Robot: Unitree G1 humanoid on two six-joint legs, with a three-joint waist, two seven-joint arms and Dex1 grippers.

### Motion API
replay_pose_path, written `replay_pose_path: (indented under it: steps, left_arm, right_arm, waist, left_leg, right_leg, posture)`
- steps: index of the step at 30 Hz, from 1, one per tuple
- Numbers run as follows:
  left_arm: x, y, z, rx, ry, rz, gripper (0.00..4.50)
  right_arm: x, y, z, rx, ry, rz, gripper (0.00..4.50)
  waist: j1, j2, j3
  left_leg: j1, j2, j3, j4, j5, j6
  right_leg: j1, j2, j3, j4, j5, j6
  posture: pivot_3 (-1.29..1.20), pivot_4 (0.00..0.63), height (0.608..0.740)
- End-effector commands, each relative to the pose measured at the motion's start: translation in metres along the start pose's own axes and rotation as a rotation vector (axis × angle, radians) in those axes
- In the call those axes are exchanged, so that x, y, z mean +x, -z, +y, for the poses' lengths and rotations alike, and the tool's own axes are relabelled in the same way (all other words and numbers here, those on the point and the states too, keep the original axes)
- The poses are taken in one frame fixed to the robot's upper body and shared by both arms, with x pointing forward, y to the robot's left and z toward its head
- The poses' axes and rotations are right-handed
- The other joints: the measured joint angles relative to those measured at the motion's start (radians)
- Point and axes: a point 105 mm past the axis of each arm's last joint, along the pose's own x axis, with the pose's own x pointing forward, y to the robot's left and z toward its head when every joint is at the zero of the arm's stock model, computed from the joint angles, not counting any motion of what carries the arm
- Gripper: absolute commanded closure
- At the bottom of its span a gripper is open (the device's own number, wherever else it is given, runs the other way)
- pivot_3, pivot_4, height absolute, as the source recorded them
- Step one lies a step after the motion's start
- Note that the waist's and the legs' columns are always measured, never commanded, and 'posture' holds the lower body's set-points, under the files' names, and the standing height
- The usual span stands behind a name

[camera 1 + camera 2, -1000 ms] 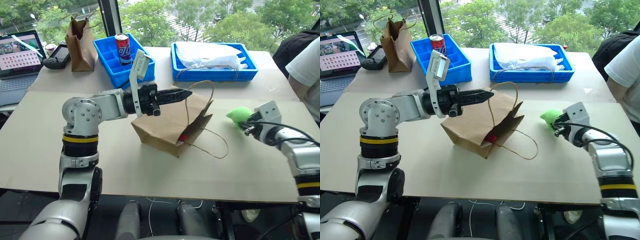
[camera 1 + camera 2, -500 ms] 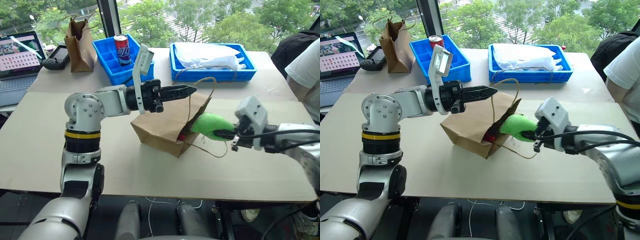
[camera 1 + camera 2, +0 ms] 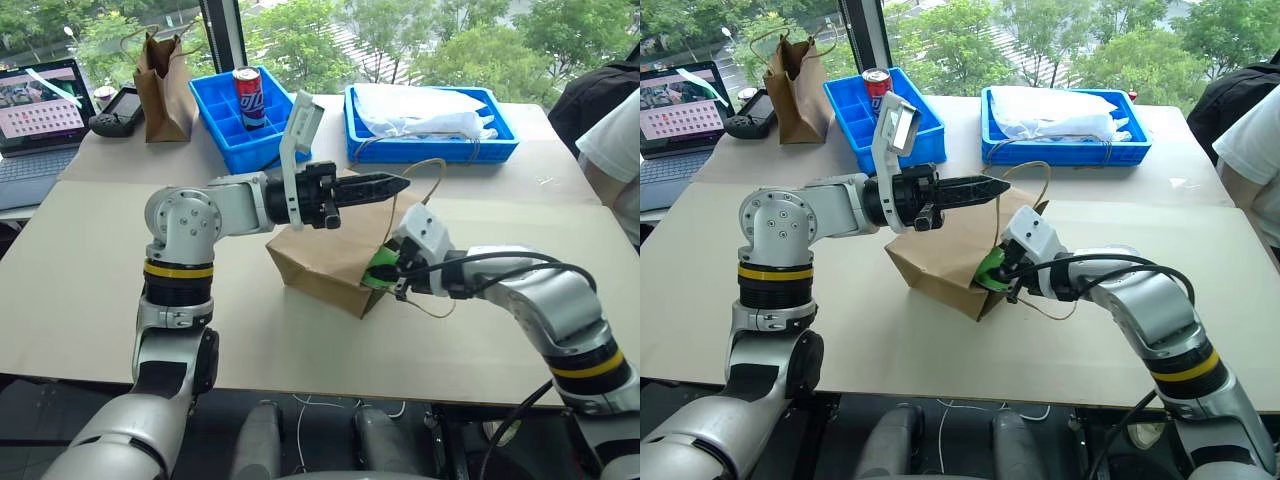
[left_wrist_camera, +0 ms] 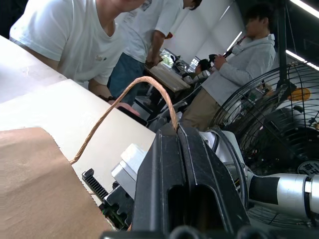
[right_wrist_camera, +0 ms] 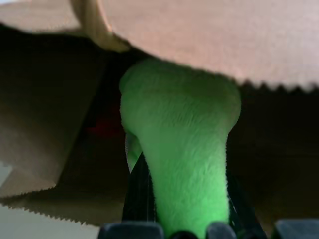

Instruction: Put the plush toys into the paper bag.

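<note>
- The wide light-brown paper bag [image 3: 335,255] is lying tipped on its side in the middle of the table [image 3: 80,300], its mouth facing the robot's right.
- The left pincer [image 3: 398,184] is reaching across above the bag, its two black fingers pressed fully together on the bag's upper cord handle [image 3: 425,165], which is looping up from the fingertips; the left wrist view is showing the twisted cord [image 4: 124,97] pinched between the closed fingers.
- The right pincer [image 3: 1002,276] is sitting at the bag's mouth, its fingers nearly closed and squeezing the lime-green plush toy [image 3: 381,273].
- The green toy is lying partly inside the opening, under the bag's serrated upper edge, as the right wrist view is showing [image 5: 179,134].
- A dim red patch deep in the bag [image 5: 102,127] is showing beside the green toy; I cannot tell for certain that it is the red plush toy.
- The bag's lower cord handle [image 3: 437,312] is lying loose on the table beneath the right arm.
- Behind, on the table, two blue trays are standing: one [image 3: 225,140] holding a drink can [image 3: 246,93], the other [image 3: 500,150] holding white plastic [image 3: 420,108].
- A narrower, darker brown bag [image 3: 165,90] is standing upright near the far left, beside a laptop [image 3: 40,105].
- A person in a white shirt [image 3: 612,140] is sitting at the table's right edge.
</note>
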Motion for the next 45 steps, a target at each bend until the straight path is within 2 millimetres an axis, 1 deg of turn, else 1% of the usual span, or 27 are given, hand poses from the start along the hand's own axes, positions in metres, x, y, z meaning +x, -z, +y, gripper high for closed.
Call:
replay_pose_path:
  steps: [1,5,10,12,13,14,17,18,19,22,23,28,33,36,38,41,44,45]
  left_arm:
    - [0.003,-0.006,-0.011,0.032,0.041,-0.014,4.5]
    - [0.0,-0.006,-0.01,0.029,0.031,-0.017,4.5]
    - [-0.002,-0.006,-0.01,0.031,0.019,-0.025,4.5]
    - [-0.004,-0.008,-0.009,0.033,0.01,-0.032,4.5]
    - [-0.005,-0.008,-0.008,0.036,0.004,-0.035,4.5]
    - [-0.005,-0.009,-0.008,0.037,0.0,-0.039,4.5]
    - [-0.007,-0.011,-0.007,0.041,-0.011,-0.046,4.5]
    - [-0.008,-0.012,-0.006,0.043,-0.014,-0.047,4.5]
    - [-0.008,-0.012,-0.006,0.043,-0.016,-0.048,4.5]
    - [-0.009,-0.012,-0.006,0.048,-0.024,-0.052,4.5]
    - [-0.01,-0.013,-0.005,0.047,-0.026,-0.056,4.5]
    - [-0.01,-0.014,-0.003,0.053,-0.033,-0.059,4.5]
    - [-0.01,-0.016,-0.003,0.057,-0.029,-0.055,4.5]
    - [-0.008,-0.017,-0.003,0.061,-0.022,-0.045,4.5]
    - [-0.008,-0.018,-0.003,0.062,-0.018,-0.044,4.5]
    - [-0.009,-0.021,-0.002,0.072,-0.021,-0.041,4.5]
    - [-0.012,-0.024,0.0,0.082,-0.036,-0.044,4.5]
    - [-0.013,-0.025,0.001,0.083,-0.039,-0.046,4.5]
  right_arm:
    - [0.011,-0.003,-0.002,0.06,0.015,-0.023,4.49]
    - [0.022,0.005,-0.011,0.224,0.064,-0.069,4.49]
    - [0.022,0.001,-0.018,0.313,0.127,-0.141,4.49]
    - [0.02,-0.003,-0.018,0.329,0.135,-0.162,3.47]
    - [0.019,-0.005,-0.019,0.335,0.145,-0.173,3.28]
    - [0.017,-0.007,-0.021,0.338,0.156,-0.183,2.85]
    - [0.012,-0.012,-0.021,0.34,0.175,-0.203,1.85]
    - [0.009,-0.013,-0.02,0.341,0.176,-0.208,1.47]
    - [0.005,-0.014,-0.019,0.34,0.181,-0.212,1.22]
    - [-0.007,-0.018,-0.015,0.338,0.183,-0.227,0.09]
    - [-0.011,-0.019,-0.015,0.337,0.191,-0.228,0.01]
    - [-0.04,-0.018,-0.014,0.323,0.201,-0.21,0.01]
    - [-0.077,-0.016,-0.013,0.311,0.205,-0.188,0.01]
    - [-0.102,-0.009,-0.012,0.372,0.205,-0.196,0.01]
    - [-0.112,0.006,-0.012,0.463,0.237,-0.197,0.01]
    - [-0.116,0.035,-0.007,0.637,0.276,-0.216,0.01]
    - [-0.106,0.063,0.015,0.842,0.256,-0.265,0.01]
    - [-0.102,0.069,0.022,0.893,0.245,-0.278,0.01]
  waist:
    - [-0.002,0.0,0.0]
    - [-0.001,0.0,0.0]
    - [0.0,0.0,0.0]
    - [0.0,0.0,0.0]
    - [0.0,0.0,0.0]
    - [0.0,0.0,0.0]
    - [0.0,0.0,0.0]
    - [-0.001,0.0,0.0]
    - [-0.001,0.0,0.0]
    - [-0.001,0.0,0.0]
    - [0.0,0.0,0.0]
    - [0.0,0.0,0.0]
    - [0.002,0.0,0.0]
    - [0.0,0.0,0.0]
    - [0.001,0.0,0.0]
    - [0.001,0.0,0.0]
    - [-0.004,0.0,0.0]
    - [-0.004,0.0,0.0]
  left_leg:
    - [0.0,0.0,0.0,0.0,0.0,0.0]
    - [0.0,0.0,0.0,0.0,0.0,0.0]
    - [0.0,0.0,0.0,0.0,0.0,0.0]
    - [0.0,0.0,0.0,0.0,0.0,0.0]
    - [0.0,0.0,0.0,0.0,0.0,0.0]
    - [0.0,0.0,0.0,0.0,0.0,0.0]
    - [0.0,0.0,0.0,0.0,0.0,0.0]
    - [0.0,0.0,0.0,0.0,0.0,0.0]
    - [0.0,0.0,0.0,0.0,0.0,0.0]
    - [0.0,0.0,-0.001,0.0,0.0,0.0]
    - [-0.001,0.0,-0.001,0.0,0.0,0.0]
    - [-0.001,0.0,-0.001,0.0,0.0,0.0]
    - [-0.002,0.0,-0.001,0.0,0.0,0.0]
    - [-0.001,-0.001,-0.001,0.0,0.0,0.0]
    - [-0.001,-0.001,-0.001,0.0,0.0,0.0]
    - [-0.001,-0.001,-0.001,0.0,0.0,0.0]
    - [-0.001,-0.001,-0.002,-0.001,0.001,0.001]
    - [-0.001,-0.001,-0.002,-0.001,0.001,0.001]
  right_leg:
    - [0.0,0.0,0.0,0.0,0.0,0.0]
    - [0.0,0.0,0.0,0.0,0.0,0.0]
    - [0.0,0.0,0.0,0.001,0.0,0.0]
    - [0.0,0.0,0.0,0.001,0.0,0.0]
    - [0.0,0.0,0.0,0.001,0.0,0.0]
    - [0.0,0.0,0.0,0.001,0.0,0.0]
    - [0.0,0.0,0.0,0.001,0.0,0.0]
    - [0.0,0.0,0.0,0.001,0.0,0.0]
    - [0.0,0.0,0.0,0.001,0.0,0.0]
    - [0.0,0.0,0.0,0.001,0.0,0.0]
    - [0.0,0.0,0.0,0.001,0.0,0.0]
    - [0.0,0.0,0.0,0.001,0.0,0.0]
    - [0.0,0.0,0.0,0.0,0.0,0.0]
    - [0.0,0.0,0.0,0.0,0.0,0.0]
    - [0.0,0.0,0.0,0.0,0.0,0.0]
    - [0.0,0.0,0.0,0.0,0.0,0.0]
    - [0.0,0.0,0.0,0.0,0.0,0.0]
    - [0.0,0.0,0.0,0.0,0.0,0.0]
  posture:
    - [0.0,0.15,0.676]
    - [0.0,0.15,0.676]
    - [0.0,0.15,0.676]
    - [0.0,0.15,0.676]
    - [0.0,0.15,0.676]
    - [0.0,0.15,0.676]
    - [0.0,0.15,0.676]
    - [0.0,0.15,0.676]
    - [0.0,0.15,0.676]
    - [0.0,0.15,0.676]
    - [0.0,0.15,0.676]
    - [0.0,0.15,0.676]
    - [0.0,0.15,0.676]
    - [0.0,0.15,0.676]
    - [0.0,0.15,0.676]
    - [0.0,0.15,0.676]
    - [0.0,0.15,0.676]
    - [0.0,0.15,0.676]
